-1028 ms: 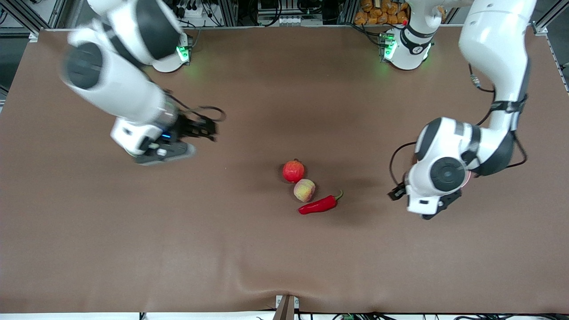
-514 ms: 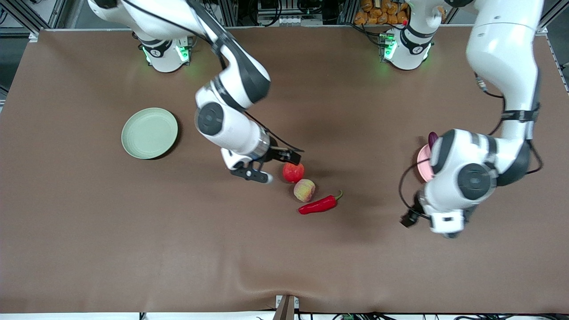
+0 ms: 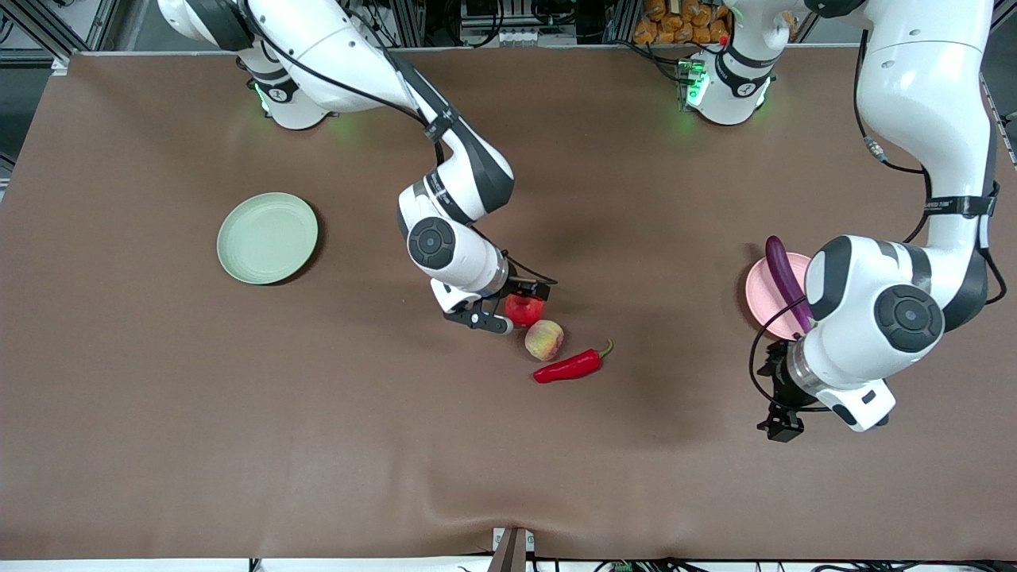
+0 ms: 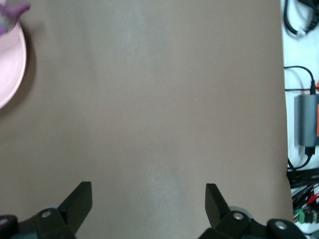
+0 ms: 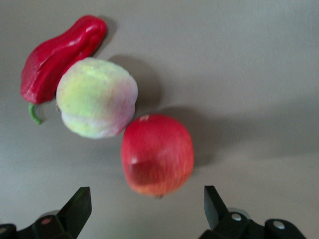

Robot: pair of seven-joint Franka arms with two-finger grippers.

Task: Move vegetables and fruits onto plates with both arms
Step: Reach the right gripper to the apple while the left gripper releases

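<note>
One pomegranate (image 3: 525, 309) under right end effector (image 3: 508, 306) (spread).

tabletop (image 3: 238, 445): big, brown, with a soft wrinkle at its near edge
wires (image 4: 299, 20): black, off the tabletop's edge
box (image 4: 305, 119): grey, beside the wires

The desk (image 3: 238, 445) is a plain matte brown all over. Near its middle the pomegranate (image 3: 524, 309) is a bright orange-tinged red; touching it, nearer the front camera, the peach (image 3: 544, 340) is pale yellow-green blushed with pink. Just beside the peach, the chili pepper (image 3: 567, 368) is glossy deep red with a green stem. Well apart from the pomegranate toward the right arm's end, one plate (image 3: 268, 237) is pale green; toward the left arm's end the other plate (image 3: 764, 295) is pale pink, with a glossy purple eggplant (image 3: 785, 280) lying on it. Both arms are white with dark grey joints, and each claw is black.
</note>
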